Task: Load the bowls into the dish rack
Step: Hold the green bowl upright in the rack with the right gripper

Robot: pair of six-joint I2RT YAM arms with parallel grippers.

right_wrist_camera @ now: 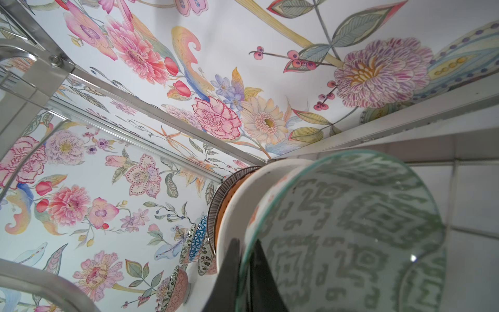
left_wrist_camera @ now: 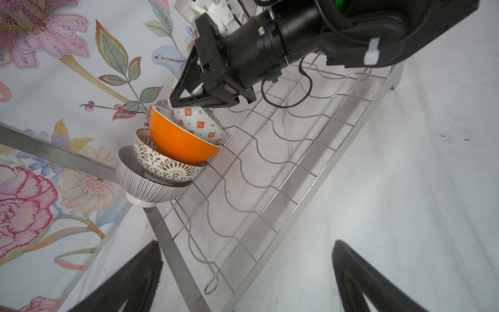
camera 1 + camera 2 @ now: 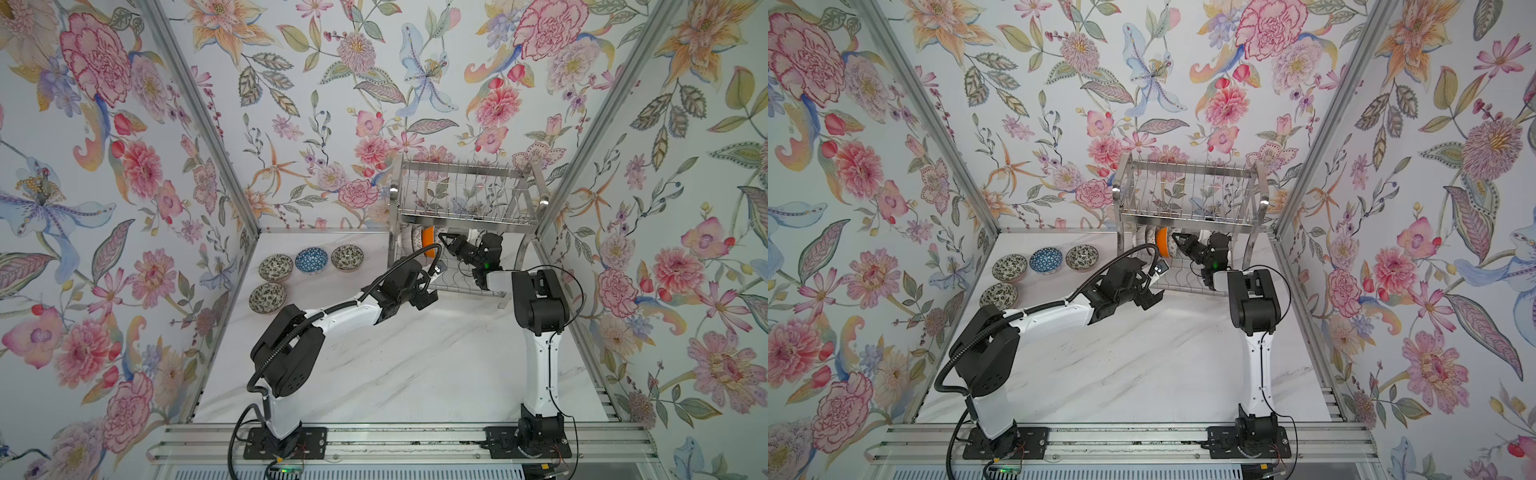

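Observation:
The dish rack (image 3: 461,195) (image 3: 1187,195) stands at the back right. On its lower wire shelf (image 2: 270,173) a striped bowl (image 2: 145,186), a brown-lace bowl (image 2: 164,164) and an orange bowl (image 2: 178,137) (image 3: 428,243) lean nested on edge. My right gripper (image 3: 442,239) (image 2: 175,100) (image 1: 246,244) is shut on the rim of a green-patterned bowl (image 1: 351,229) (image 2: 199,124), which rests against the orange one. My left gripper (image 3: 432,286) (image 2: 248,272) hangs open and empty at the shelf's front left corner. Several bowls (image 3: 311,259) (image 3: 1045,259) sit upright on the table's far left.
The rack's upper tier (image 3: 1183,183) overhangs the lower shelf and my right gripper. Floral walls with metal posts (image 3: 199,116) close in the marble table (image 3: 415,365) on three sides. Both arm bases sit on the front rail (image 3: 395,440).

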